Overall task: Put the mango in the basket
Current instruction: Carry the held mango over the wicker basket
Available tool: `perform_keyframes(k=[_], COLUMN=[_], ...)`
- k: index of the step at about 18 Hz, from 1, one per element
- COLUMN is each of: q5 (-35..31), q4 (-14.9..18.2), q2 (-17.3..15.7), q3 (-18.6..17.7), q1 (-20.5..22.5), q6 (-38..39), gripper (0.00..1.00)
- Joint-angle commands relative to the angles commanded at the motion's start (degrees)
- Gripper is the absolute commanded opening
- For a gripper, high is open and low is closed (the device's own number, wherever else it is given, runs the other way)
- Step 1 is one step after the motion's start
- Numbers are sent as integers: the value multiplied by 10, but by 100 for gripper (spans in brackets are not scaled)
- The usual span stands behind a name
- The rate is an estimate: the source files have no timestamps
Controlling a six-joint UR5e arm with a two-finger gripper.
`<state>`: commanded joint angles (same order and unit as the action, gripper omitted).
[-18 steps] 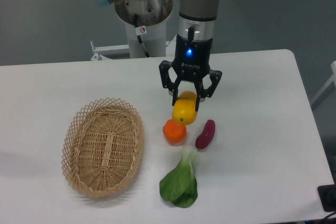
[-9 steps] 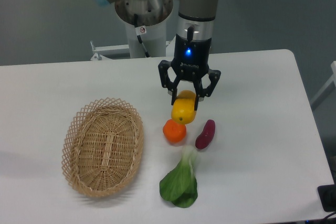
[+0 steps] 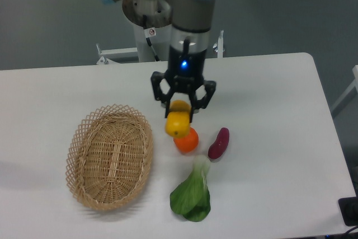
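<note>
Table (image 3: 268,82), white, bears basket (image 3: 109,157); grey floor (image 3: 50,20) behind.

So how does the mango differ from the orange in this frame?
The mango is yellow and oblong; the orange is round and deeper orange. The mango is held in the hand, hanging end-down, while the orange sits free on the table. In this view the mango overlaps the orange's upper left edge; whether they touch is unclear. Both are smooth fruits, and both are outside the basket.
</note>
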<state>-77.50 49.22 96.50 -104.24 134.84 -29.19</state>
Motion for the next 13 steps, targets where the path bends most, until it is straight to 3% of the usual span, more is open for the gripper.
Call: perform_keyframes(k=[3,6,13], q5=[-62,-68,-96], q4=[3,-1,-17], q2=[25,55,109], q3=[0,0,1], q1=[-56,-91,-154], q6=[12,73,100], gripper=[50,50,51])
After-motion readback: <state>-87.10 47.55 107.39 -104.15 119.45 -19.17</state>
